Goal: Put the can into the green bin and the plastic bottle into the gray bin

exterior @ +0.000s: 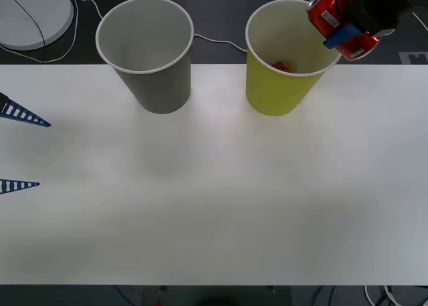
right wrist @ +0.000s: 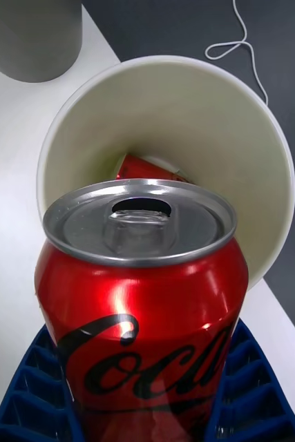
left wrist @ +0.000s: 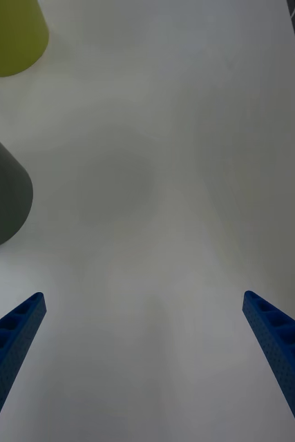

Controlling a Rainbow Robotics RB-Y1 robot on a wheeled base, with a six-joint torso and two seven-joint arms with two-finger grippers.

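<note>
The right gripper [exterior: 344, 27], clamped on the red can [exterior: 340, 20], hangs over the green bin [exterior: 284, 85] rim; releasing comes next (left gripper [exterior: 20, 147] idles apart).

The can [right wrist: 144, 311] is glossy red with a silver top and black script lettering — white markings show on its side in the front view. Ribbed blue fingers [right wrist: 258, 387] flank it. The green bin [exterior: 284, 85] is yellow-green, the gray bin [exterior: 157, 79] plain gray — both white-rimmed, whitish inside. The table [exterior: 214, 199] is white.
</note>
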